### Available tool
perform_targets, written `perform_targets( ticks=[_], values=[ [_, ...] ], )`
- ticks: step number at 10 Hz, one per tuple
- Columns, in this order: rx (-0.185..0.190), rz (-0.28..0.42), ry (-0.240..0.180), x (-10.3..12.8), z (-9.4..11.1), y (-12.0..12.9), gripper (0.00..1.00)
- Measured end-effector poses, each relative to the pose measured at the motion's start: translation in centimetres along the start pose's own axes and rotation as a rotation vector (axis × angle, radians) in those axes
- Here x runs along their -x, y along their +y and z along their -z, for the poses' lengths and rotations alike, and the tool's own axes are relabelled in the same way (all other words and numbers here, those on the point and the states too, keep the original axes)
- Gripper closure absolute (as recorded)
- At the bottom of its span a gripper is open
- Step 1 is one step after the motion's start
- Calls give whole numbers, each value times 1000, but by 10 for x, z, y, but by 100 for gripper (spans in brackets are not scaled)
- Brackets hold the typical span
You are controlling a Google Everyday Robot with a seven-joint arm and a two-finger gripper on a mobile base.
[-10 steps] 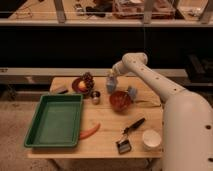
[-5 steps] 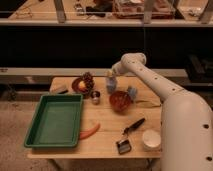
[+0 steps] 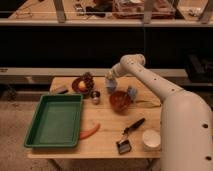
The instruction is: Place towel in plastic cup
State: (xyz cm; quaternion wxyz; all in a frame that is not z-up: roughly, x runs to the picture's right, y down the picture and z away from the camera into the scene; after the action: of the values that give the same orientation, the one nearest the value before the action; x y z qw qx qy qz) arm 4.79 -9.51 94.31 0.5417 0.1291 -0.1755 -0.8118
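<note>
Gripper (image 3: pixel 111 80) shut over plastic cup (image 3: pixel 110 88) — upright, mouth up, behind bowl (image 3: pixel 120 100).

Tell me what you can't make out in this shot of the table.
- End effector, far table edge, camera view: too small to tell whether it carries the towel.
- Plastic cup: partly hidden behind the red-brown bowl; inside unseen.
- Bowl contents: blurred.
- Table legs: cut off by the bottom edge.

The white arm (image 3: pixel 165 95) rises from the bulky base at the bench's (image 3: pixel 105 125) right end, bends at an elbow over the far edge, and slants down — its gripper (image 3: pixel 111 81) hangs near the far edge, jaws closed.
</note>
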Motion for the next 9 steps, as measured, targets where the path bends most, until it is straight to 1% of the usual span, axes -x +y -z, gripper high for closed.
perform_targets(
  ticks=[1, 4, 5, 7, 8, 9],
  values=[
    [3, -3, -6, 1, -1, 1, 90],
    [7, -8, -22, 4, -6, 1, 57],
    [9, -9, -24, 5, -7, 1, 48],
    [11, -9, -29, 5, -8, 1, 27],
    [12, -9, -30, 6, -8, 1, 22],
    [16, -10, -27, 6, -7, 1, 20]
  ],
)
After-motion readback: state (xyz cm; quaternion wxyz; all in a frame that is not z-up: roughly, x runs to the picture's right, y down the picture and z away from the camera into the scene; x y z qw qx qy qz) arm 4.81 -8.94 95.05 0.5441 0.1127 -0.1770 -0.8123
